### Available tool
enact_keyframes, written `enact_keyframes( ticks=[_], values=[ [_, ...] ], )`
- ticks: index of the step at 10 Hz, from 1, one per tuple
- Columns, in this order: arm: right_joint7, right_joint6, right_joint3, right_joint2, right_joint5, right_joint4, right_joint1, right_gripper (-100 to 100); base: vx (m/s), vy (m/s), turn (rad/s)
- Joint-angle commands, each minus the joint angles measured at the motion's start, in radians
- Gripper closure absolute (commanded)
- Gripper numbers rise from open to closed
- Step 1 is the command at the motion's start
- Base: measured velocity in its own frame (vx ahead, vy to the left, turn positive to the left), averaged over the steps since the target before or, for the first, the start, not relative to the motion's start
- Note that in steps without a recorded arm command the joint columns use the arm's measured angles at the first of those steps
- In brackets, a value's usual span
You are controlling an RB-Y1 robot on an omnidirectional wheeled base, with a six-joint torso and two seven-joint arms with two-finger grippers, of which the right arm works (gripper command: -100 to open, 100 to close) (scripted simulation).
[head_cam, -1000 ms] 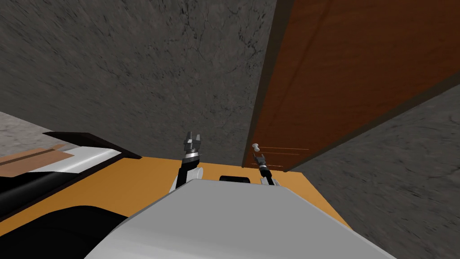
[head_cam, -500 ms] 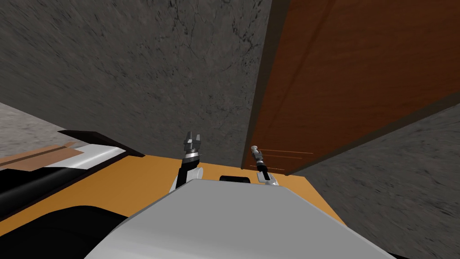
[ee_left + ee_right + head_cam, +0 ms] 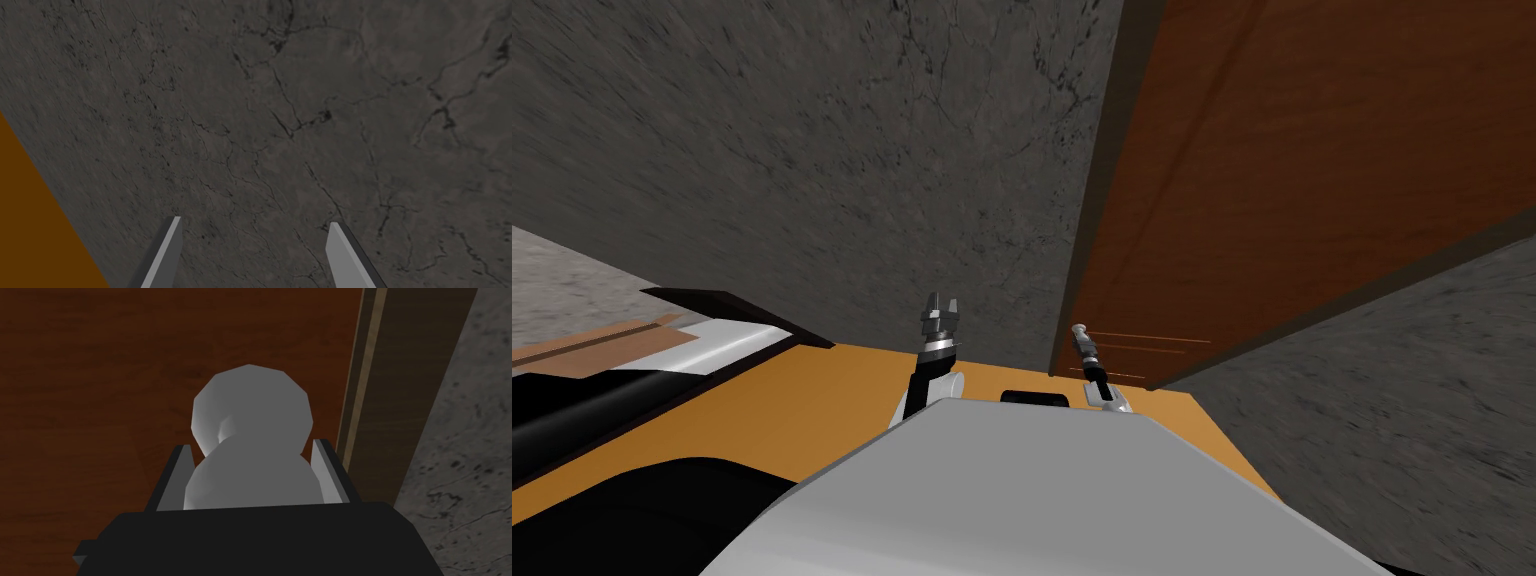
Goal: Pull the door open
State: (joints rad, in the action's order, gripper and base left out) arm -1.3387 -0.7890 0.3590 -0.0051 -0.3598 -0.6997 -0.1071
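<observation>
Brown wood-grain door (image 3: 1292, 160), pale grey round knob (image 3: 250, 448)

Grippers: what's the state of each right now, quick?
Left gripper: open, holding nothing.
Right gripper: shut on the door knob.

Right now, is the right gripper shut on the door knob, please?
Shut: the right gripper has both fingers pressing the sides of the grey knob.

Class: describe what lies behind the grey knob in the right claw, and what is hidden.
Behind the knob gripped by the right claw is the brown wooden door. Where the knob joins the door is covered by the knob itself.
</observation>
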Motion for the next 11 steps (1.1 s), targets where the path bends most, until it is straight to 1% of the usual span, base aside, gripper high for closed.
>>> enact_keyframes(
  ticks=[1,2,8,11],
  values=[
    [0.0,-0.001,0.001,-0.001,0.0,0.0,0.001,100,0.0,0.0,0.0],
    [0.034,0.002,0.001,-0.006,0.019,0.004,0.015,100,-0.053,0.001,0.212],
    [0.119,0.003,0.0,-0.019,0.065,0.01,0.042,100,-0.066,-0.004,0.104],
    [0.184,0.003,-0.002,-0.027,0.099,0.011,0.057,100,-0.05,-0.001,0.12]
  ],
)
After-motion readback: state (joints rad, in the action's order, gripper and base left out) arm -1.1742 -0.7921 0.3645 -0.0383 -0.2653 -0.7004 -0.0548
